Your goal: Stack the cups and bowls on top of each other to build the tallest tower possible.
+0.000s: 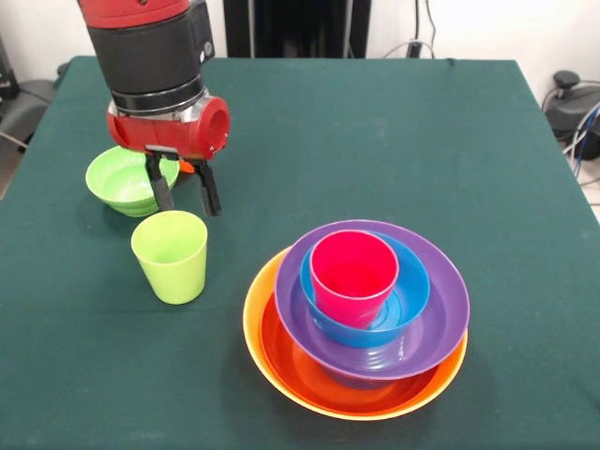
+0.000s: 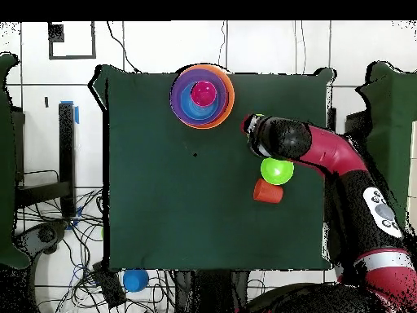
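Front view: end effector (image 1: 184, 190) is hovering at upper left, fingers parted and holding nothing, just above the lime green cup (image 1: 171, 255) and beside the small green bowl (image 1: 127, 179). Tower (image 1: 356, 319) is sitting at lower centre of the table (image 1: 375, 131), pinkish red cup (image 1: 354, 277) topmost. Risk, as judged: fingers descending off-centre are likely tipping the light cup.

- The gripper (image 1: 183, 192), jaws apart, hung between the small green bowl (image 1: 127, 178) and the lime green cup (image 1: 171, 255); both crowded it.
- An orange cup (image 2: 267, 191) lay beside the green bowl.
- The tower (image 1: 361, 314) blocked the table's (image 1: 375, 141) front-view near side.
- The cloth's centre and the side opposite the arm were open.
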